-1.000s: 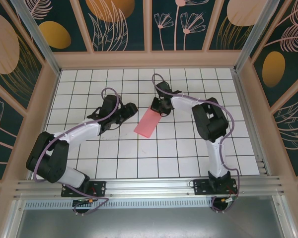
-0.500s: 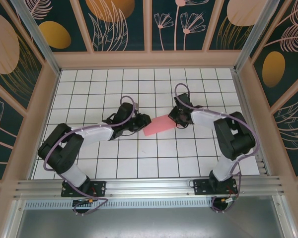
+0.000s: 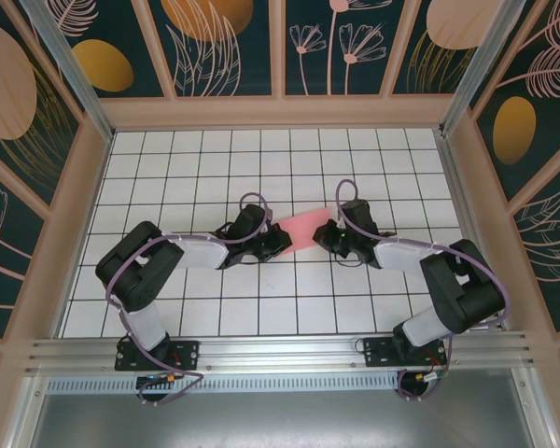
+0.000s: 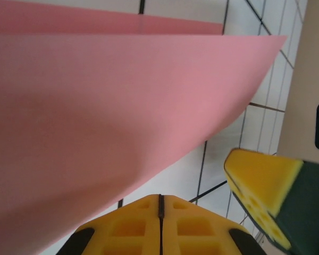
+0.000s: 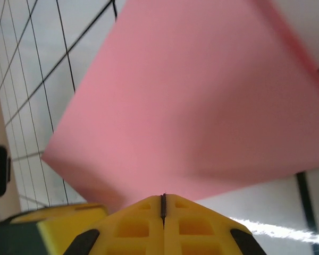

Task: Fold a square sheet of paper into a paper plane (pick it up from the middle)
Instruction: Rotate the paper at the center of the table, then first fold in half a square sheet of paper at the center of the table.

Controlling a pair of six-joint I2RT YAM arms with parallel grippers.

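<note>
The square sheet of paper (image 3: 303, 230) is pink and doubled over, hanging between the two grippers above the middle of the white grid floor. My right gripper (image 3: 328, 236) is shut on its right end; in the right wrist view the sheet (image 5: 202, 106) spreads out from the shut yellow tips (image 5: 163, 196). My left gripper (image 3: 279, 242) sits at the sheet's left end with its jaws shut. In the left wrist view the sheet (image 4: 95, 106) passes just above the tips (image 4: 160, 196), with white floor showing between them. The right gripper's yellow finger (image 4: 258, 186) is close by.
Wooden walls (image 3: 70, 233) with painted panels enclose the white tiled floor (image 3: 261, 308) on three sides. An aluminium rail (image 3: 280, 350) runs along the near edge by both arm bases. Open floor lies in front of and behind the grippers.
The right gripper carried the sheet nearer and turned it level. The left gripper swung right to the sheet's left end and went from open to shut.
</note>
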